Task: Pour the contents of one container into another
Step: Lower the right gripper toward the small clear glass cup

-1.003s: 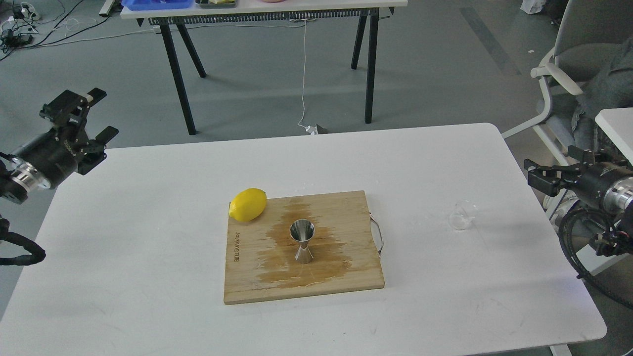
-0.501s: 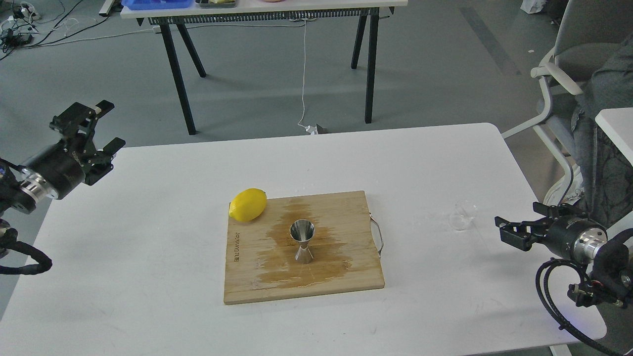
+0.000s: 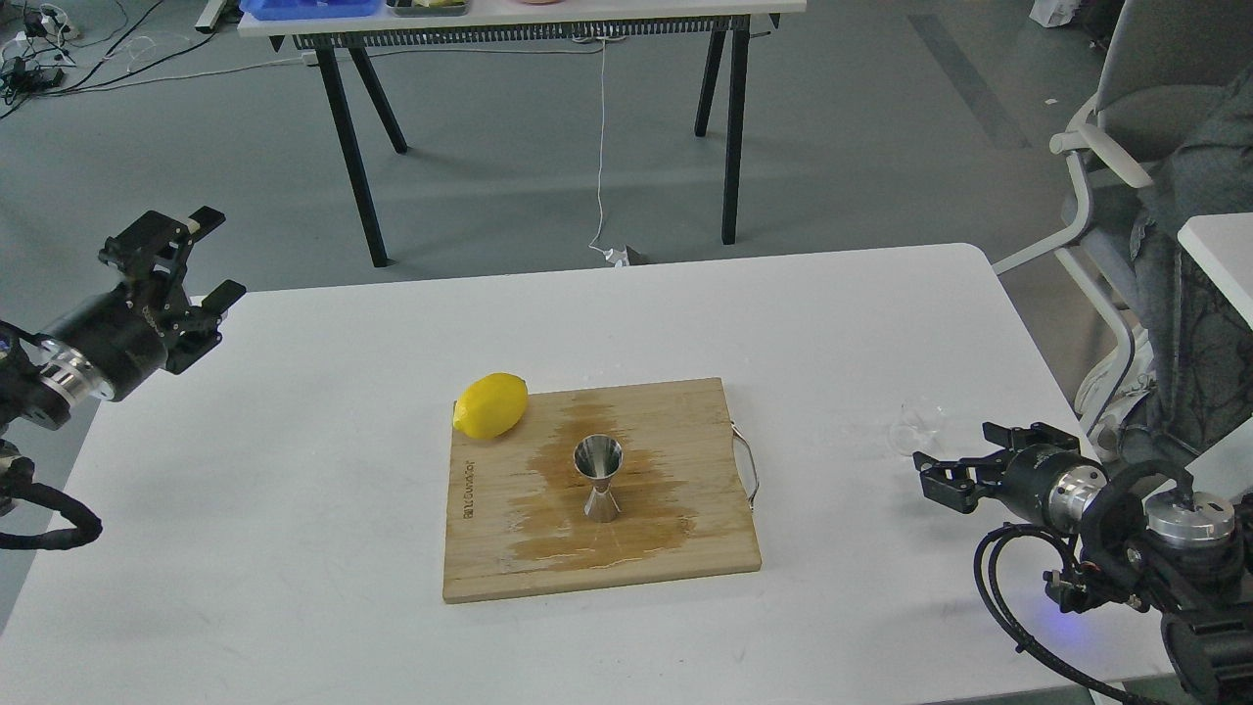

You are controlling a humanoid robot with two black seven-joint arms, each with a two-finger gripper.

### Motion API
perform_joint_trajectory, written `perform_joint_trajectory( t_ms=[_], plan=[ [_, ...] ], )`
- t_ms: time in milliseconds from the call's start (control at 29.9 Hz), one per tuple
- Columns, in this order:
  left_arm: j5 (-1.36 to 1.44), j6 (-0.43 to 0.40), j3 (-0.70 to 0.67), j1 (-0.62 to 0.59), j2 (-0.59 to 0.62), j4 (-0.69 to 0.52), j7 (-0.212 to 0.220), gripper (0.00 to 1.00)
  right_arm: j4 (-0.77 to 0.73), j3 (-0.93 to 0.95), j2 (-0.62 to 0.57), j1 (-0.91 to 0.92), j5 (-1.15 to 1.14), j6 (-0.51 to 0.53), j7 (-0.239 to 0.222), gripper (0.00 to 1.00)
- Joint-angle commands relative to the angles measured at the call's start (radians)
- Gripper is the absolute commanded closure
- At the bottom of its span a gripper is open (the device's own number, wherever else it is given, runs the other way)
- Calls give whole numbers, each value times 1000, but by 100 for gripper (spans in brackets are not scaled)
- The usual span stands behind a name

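The small clear glass cup (image 3: 916, 429) stands on the white table (image 3: 294, 509) at the right, hard to make out against the tabletop. My right gripper (image 3: 952, 448) is open just right of the cup and slightly nearer to me, low over the table, with nothing between its fingers. The steel jigger (image 3: 598, 478) stands upright in the middle of a wooden cutting board (image 3: 685, 411), inside a dark wet patch. My left gripper (image 3: 217, 255) is open and empty, raised over the table's far left edge, well away from both.
A yellow lemon (image 3: 491, 404) lies at the board's far left corner. A metal handle (image 3: 747, 468) sticks out from the board's right side. An office chair (image 3: 1126, 166) stands off the right edge. A second table (image 3: 519, 20) stands behind.
My right arm has dropped and swung left, from beyond the table's right edge to just beside the glass cup. The left gripper first shifted a little to the right, then held still.
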Motion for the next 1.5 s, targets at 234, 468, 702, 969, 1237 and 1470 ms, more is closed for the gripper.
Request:
perform_joint_trajectory(
  t_ms=[234, 468, 702, 969, 1237, 1470],
  plan=[
    [-2, 0, 0, 11, -1, 3, 0, 1, -73, -2, 69, 60, -60, 3, -1, 1],
    [-2, 0, -1, 18, -2, 3, 0, 1, -117, -2, 102, 98, -74, 1, 6, 1],
    [-2, 0, -3, 18, -2, 3, 0, 1, -153, -1, 112, 123, -74, 1, 11, 1],
    [-2, 0, -3, 20, -13, 28, 0, 1, -186, 3, 140, 146, -74, 0, 32, 7],
    [-3, 0, -5, 25, -15, 44, 0, 1, -206, 1, 148, 160, -74, -2, 48, 13],
    [-3, 0, -5, 25, -16, 48, 0, 1, -206, 1, 146, 158, -76, -2, 63, 23]
  ],
)
